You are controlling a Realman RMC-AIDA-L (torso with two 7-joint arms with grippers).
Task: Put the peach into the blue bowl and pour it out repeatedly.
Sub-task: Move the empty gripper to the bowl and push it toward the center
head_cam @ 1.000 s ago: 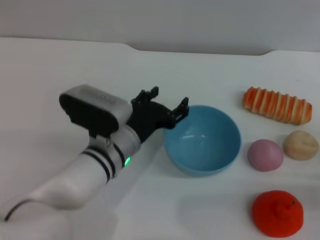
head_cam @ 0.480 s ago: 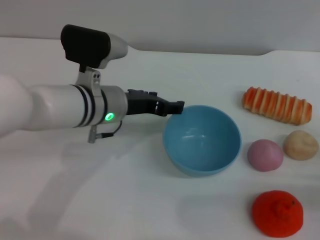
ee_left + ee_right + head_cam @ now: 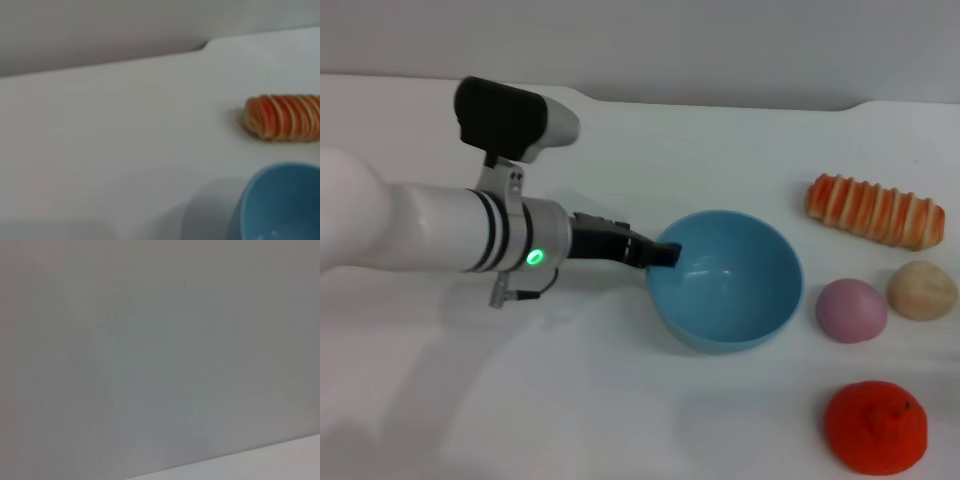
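The blue bowl [image 3: 735, 300] stands upright and empty in the middle of the table; part of it also shows in the left wrist view [image 3: 280, 207]. The peach [image 3: 851, 310], a small pink-mauve ball, lies on the table just right of the bowl, apart from it. My left gripper [image 3: 662, 255] reaches in from the left, seen side-on, and its tip is at the bowl's left rim, dipping just inside. My right gripper is not in view; the right wrist view shows only a grey wall.
A striped orange bread roll [image 3: 875, 210] lies at the back right and also shows in the left wrist view [image 3: 285, 117]. A beige round lump [image 3: 921, 290] sits right of the peach. An orange-red bumpy fruit [image 3: 875, 427] is at the front right.
My left arm has swung up and rolled so the gripper is now edge-on. Its tip has dropped from just above the bowl's left rim down onto the rim. The bowl and peach have not moved.
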